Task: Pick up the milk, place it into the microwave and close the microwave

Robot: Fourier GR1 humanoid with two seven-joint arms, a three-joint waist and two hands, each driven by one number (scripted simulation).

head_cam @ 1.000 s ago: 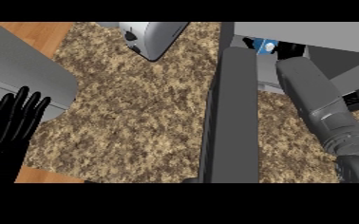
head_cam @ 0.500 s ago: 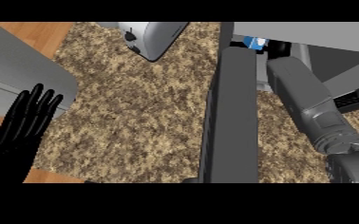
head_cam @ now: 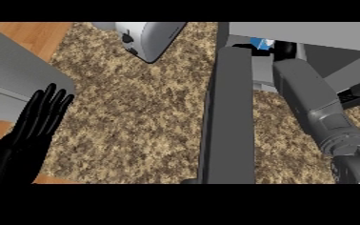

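Observation:
The microwave (head_cam: 302,30) stands at the upper right, and its open door (head_cam: 228,119) shows edge-on as a dark grey slab running down the middle. A small blue and white piece of the milk (head_cam: 261,43) shows just inside the opening, behind the door's top. My right forearm reaches up into that opening. Only a black bit of the right hand (head_cam: 285,51) shows beside the milk; the rest is hidden by the microwave, so its hold is unclear. At the lower left edge my left hand (head_cam: 35,124) rests open, fingers up.
A silver toaster (head_cam: 151,38) stands at the back of the speckled counter (head_cam: 134,119). A grey slab (head_cam: 28,76) juts in from the left. Wooden floor shows at the upper left corner and along the counter's lower left edge.
My right forearm has shifted slightly right, and the milk has moved with it. The left hand has drifted slightly right and up.

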